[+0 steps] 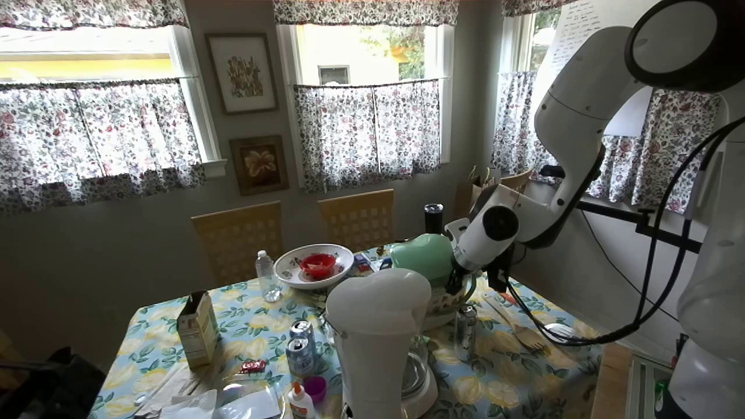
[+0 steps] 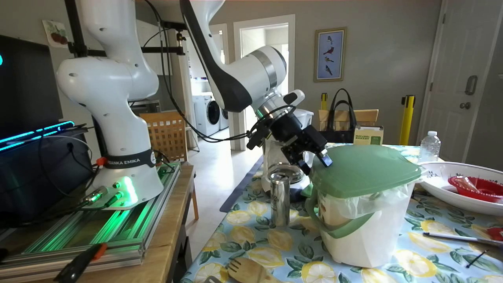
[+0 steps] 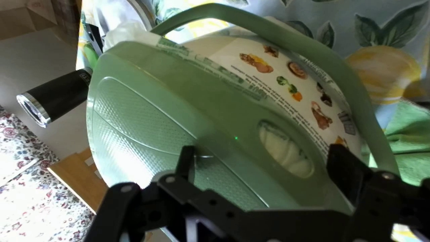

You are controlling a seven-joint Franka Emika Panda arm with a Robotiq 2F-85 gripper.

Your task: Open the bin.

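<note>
"Fingers (image 3: 185,161) spread wide and released, one at the lower centre of the wrist view and its twin at lower right, with a stretch of green lid (image 3: 208,111) showing between them."

"And the gripper (image 2: 315,163) as a whole?"

"Black, just right of centre in an exterior view, tipped down and to the right at the left edge of the lid. One fingertip overlaps the green plastic; whether it touches, we cannot tell."

"How does the arm (image 2: 106,82) stand?"

"Bent. Its base (image 2: 125,177), lit green, stands at left, the white column (image 2: 110,23) above it rising out of the top of the frame. The forearm (image 2: 214,67) comes down from top centre to a wrist (image 2: 255,74) slanting down and to the right. In an exterior view the arm enters at upper right, a pale link (image 1: 588,75) stepping down leftward and the gripper leaning down and left, right of centre. A black cable (image 1: 605,338) sags in a loop beneath."

"Where is the bin (image 2: 361,243)?"

"Upright on a lemon-print tablecloth (image 2: 283,239), low and right of centre in an exterior view, lid over its cream-white body, green handle (image 2: 351,227) slung across the near side, silver can (image 2: 280,200) close by on its left. In an exterior view, mid-frame, a white coffee maker (image 1: 372,326) hides part of it."
</note>
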